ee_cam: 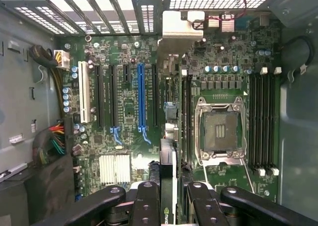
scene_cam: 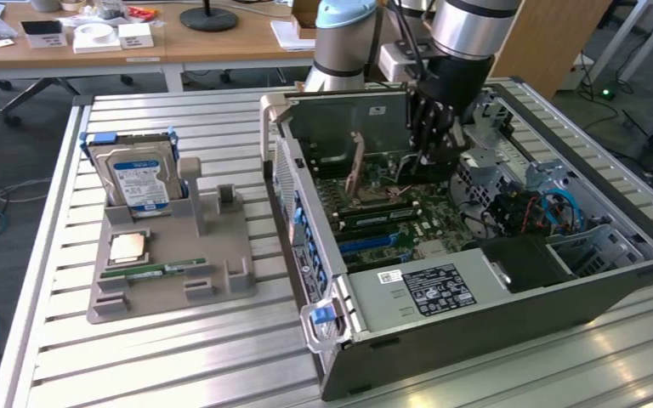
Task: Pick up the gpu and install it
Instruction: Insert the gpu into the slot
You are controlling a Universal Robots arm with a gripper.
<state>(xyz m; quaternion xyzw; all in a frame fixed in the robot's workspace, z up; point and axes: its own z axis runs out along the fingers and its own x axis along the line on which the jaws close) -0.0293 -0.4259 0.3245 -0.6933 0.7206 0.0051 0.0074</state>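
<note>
Slatted metal table (scene_cam: 190, 357), open computer case (scene_cam: 496, 327): my claw (ee_cam: 171, 208) hangs inside the case over the motherboard (ee_cam: 124, 112), clamped on the gpu (ee_cam: 167, 169), held edge-on near the blue slot (ee_cam: 141, 97).

The tabletop (scene_cam: 190, 374) is bare ribbed aluminium, a dull silver with a soft sheen. The holder (scene_cam: 222, 255) looks like matt grey plastic, and the hard drive (scene_cam: 139, 183) shows bright metal under a paper label. The computer case (scene_cam: 508, 340) is dark painted sheet metal with a satin finish. Inside it, the motherboard (ee_cam: 129, 112) is green and faintly glossy. The end effector (ee_cam: 171, 190) is matt black. The gpu (ee_cam: 168, 161), seen edge-on, is dark, with a green board edge.
</note>
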